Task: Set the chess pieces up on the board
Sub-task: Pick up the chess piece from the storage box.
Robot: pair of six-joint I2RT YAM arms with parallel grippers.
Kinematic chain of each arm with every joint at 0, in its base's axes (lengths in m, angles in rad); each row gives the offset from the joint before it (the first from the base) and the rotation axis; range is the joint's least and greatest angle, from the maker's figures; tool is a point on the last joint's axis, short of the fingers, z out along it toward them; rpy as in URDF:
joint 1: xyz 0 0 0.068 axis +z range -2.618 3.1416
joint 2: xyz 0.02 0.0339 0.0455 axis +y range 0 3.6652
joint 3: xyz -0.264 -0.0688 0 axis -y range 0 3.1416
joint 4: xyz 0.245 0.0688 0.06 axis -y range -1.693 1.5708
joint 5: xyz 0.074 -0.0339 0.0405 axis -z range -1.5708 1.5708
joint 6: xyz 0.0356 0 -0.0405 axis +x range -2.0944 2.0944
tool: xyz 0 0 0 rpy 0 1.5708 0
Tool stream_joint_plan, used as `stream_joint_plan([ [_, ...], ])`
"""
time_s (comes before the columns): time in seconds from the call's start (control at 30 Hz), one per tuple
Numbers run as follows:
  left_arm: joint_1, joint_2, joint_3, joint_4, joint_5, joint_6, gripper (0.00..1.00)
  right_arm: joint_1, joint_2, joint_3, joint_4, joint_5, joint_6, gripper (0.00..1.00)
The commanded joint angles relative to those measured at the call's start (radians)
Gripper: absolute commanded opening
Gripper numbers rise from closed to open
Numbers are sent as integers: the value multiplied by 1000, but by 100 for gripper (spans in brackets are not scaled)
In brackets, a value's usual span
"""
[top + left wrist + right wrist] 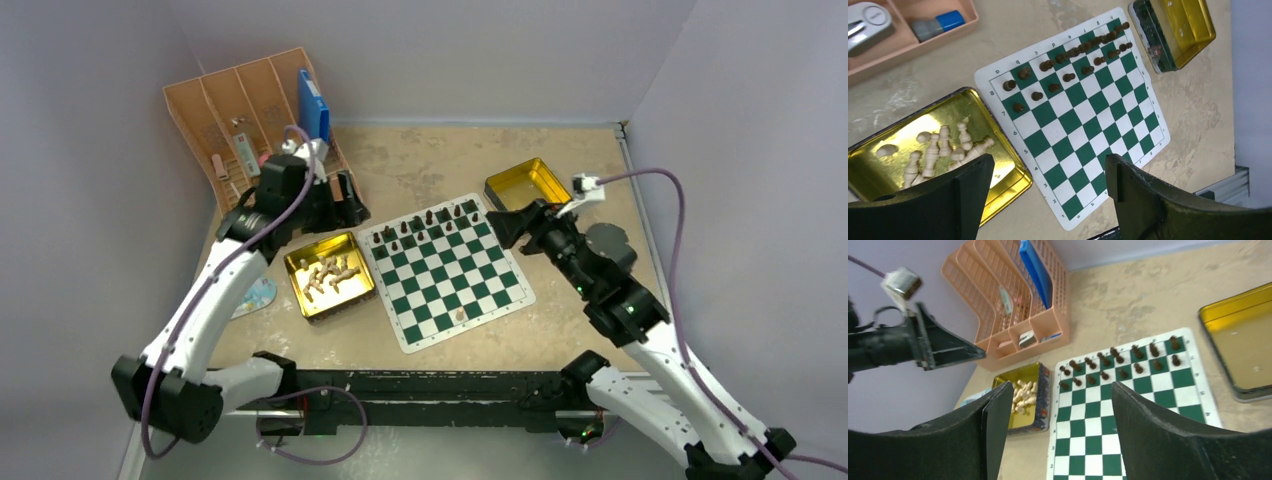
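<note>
On the tan table (420, 160) the board (450, 275) lies in the middle, turned a little. The dark chessmen (430, 225) fill its two far rows, and a single light piece (459, 314) stands near its near edge. Just left of the board sits a gold tin (300, 262) holding the chess pieces (328, 275) that are yet to be placed. They form a loose heap, mostly lying on their sides and touching one another. The left gripper (1048, 159) hangs above the far side of this tin with its fingers spread wide and nothing between them. The right gripper (1062, 387) is likewise spread and empty, up by the board's far right corner near the second gold tin (527, 185). The step in hand looks like a pick from the left tin. It would go best by choosing a piece at the fringe of the heap, such as the lone one (887, 149) lying apart toward the tin's left end. The fingers should turn to straddle its narrow body crosswise, then descend straight, clear of the tin's wall and of neighbouring pieces. A piece gripped lying down will need righting before it can stand on a near-row square.
</note>
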Motion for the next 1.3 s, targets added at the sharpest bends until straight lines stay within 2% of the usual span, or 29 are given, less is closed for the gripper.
stream_joint_plan([
  [0.0, 51, -176, -61, 20, 5, 49, 81, -4, 114, -12, 163, -159, 57, 71],
  [0.13, 51, -337, -114, -5, -154, 49, 82, 30, 253, -19, 240, -200, 83, 67],
  [0.4, 51, -514, -207, -1, -349, 99, 82, 199, 529, 37, 376, -151, 38, 67],
  [0.53, 51, -576, -259, 19, -402, 128, 82, 273, 675, 62, 494, -157, -18, 68],
  [0.63, 51, -595, -288, 17, -435, 75, 83, 311, 781, 94, 558, -167, -81, 68],
  [0.7, 51, -595, -292, 9, -436, 49, 86, 329, 841, 125, 573, -171, -113, 68],
  [0.77, 51, -588, -291, 10, -393, 51, 95, 338, 885, 140, 608, -172, -122, 68],
  [0.87, 51, -528, -242, -27, -360, 37, 99, 346, 925, 163, 641, -176, -126, 68],
  [1.1, 55, -408, -151, -56, -289, 11, 100, 354, 981, 190, 681, -182, -130, 66],
  [1.27, 97, -368, -143, -48, -257, 17, 100, 359, 992, 199, 697, -181, -140, 65],
])
